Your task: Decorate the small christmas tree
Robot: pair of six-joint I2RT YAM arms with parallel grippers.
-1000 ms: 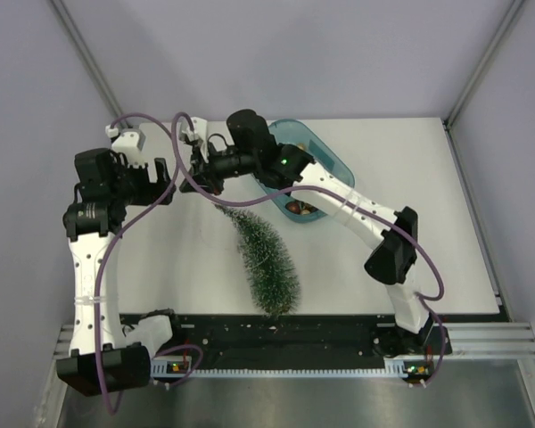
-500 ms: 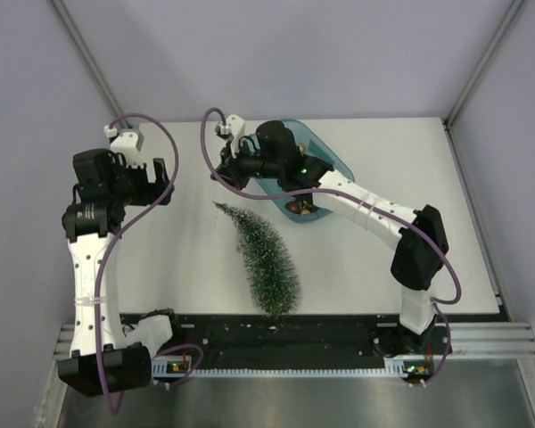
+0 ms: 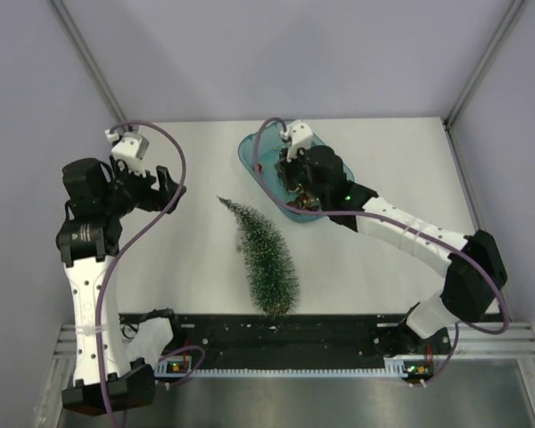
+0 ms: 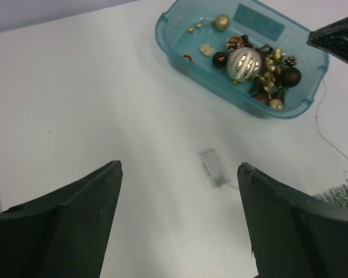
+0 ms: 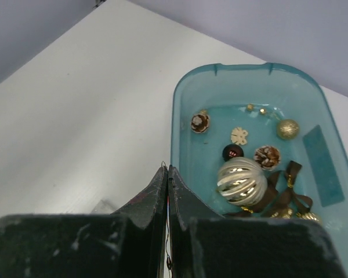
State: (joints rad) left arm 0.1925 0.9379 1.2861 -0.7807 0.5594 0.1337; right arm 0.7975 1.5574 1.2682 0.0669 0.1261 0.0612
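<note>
The small christmas tree (image 3: 266, 263) stands upright on the white table, tip pointing up, base at the near edge; its frosted tip shows in the left wrist view (image 4: 343, 193). My right gripper (image 5: 167, 169) is shut on a thin wire (image 5: 167, 243) and hovers over the left rim of the teal tray (image 5: 180, 116). In the top view it (image 3: 294, 196) is above the tray (image 3: 250, 150). The wire (image 4: 320, 124) trails down toward a small clear battery box (image 4: 213, 168) on the table. My left gripper (image 4: 180, 220) is open and empty above bare table, left of the tree (image 3: 167, 187).
The tray holds a silver ball (image 5: 241, 180), pine cones (image 5: 200, 121), a gold ball (image 5: 287, 128), brown bows and dark baubles (image 4: 290, 76). Grey walls enclose the table. A black rail (image 3: 276, 334) runs along the near edge.
My right arm has swung right and away from above the tree's tip to over the tray, its gripper still shut. My left arm has lifted and turned slightly. The tree has not moved.
</note>
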